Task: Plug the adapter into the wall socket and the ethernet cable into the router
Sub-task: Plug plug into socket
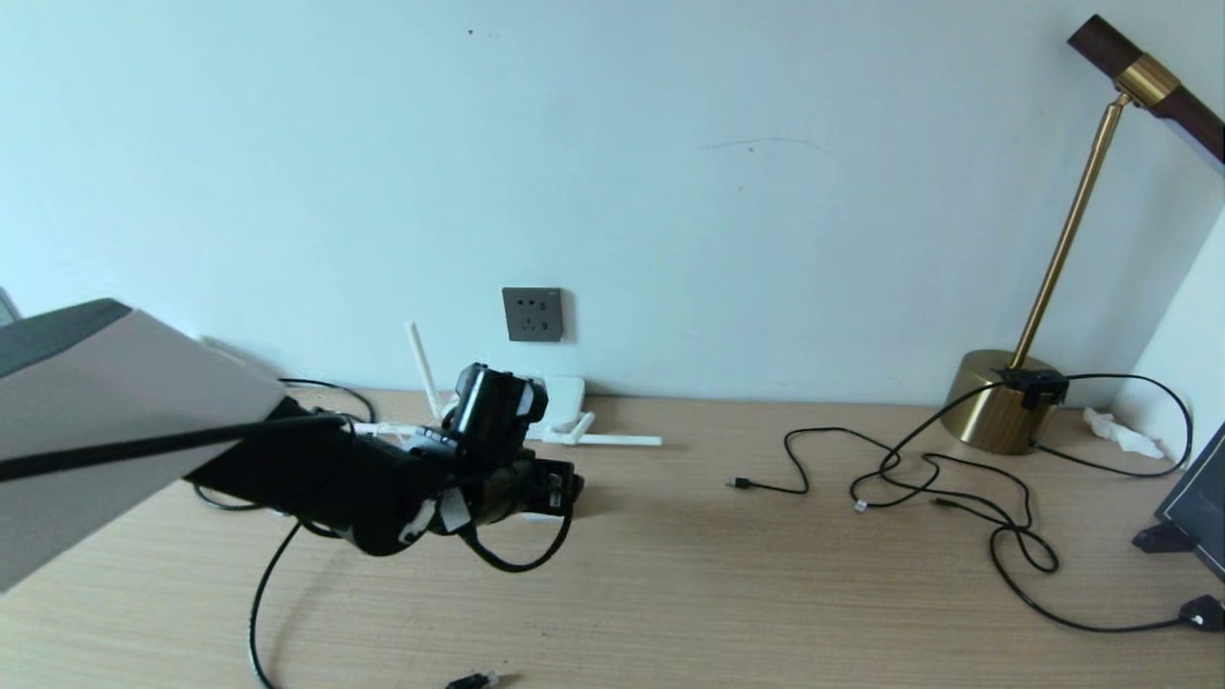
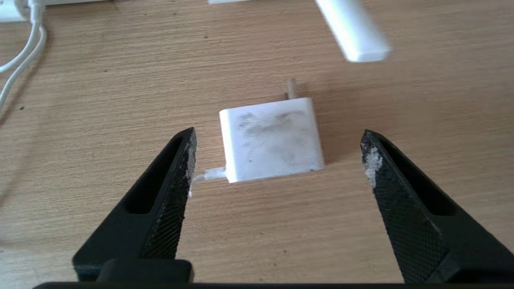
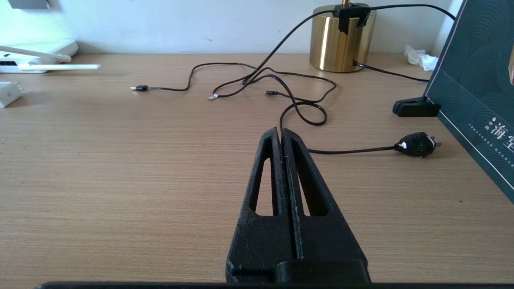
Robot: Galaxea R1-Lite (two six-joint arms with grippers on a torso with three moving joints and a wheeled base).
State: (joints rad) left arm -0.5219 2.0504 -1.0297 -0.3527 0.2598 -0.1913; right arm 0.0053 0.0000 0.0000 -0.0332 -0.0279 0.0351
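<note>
1. Your left end effector [image 2: 277,160] is spread wide, and the adapter [image 2: 272,140] lies flat on the table [image 2: 100,100] just ahead, centred between the fingers, untouched.
2. Its prongs point away from you, toward the wall socket [image 1: 533,314].
3. The router [image 1: 565,397] sits just beyond.
4. Your right end effector [image 3: 283,136] is pressed together, empty, well off to the right; the left arm is nearer.

Wood-grain counter [image 1: 670,593] set against the wall. Lying on it: white adapter [image 2: 272,140] flat on its side, router [image 1: 560,402] at the back edge, ethernet cable [image 1: 268,593] near the front, brass lamp base [image 1: 995,402] at right, tangled thin black cables [image 1: 957,488], crumpled tissue [image 1: 1115,431]
</note>
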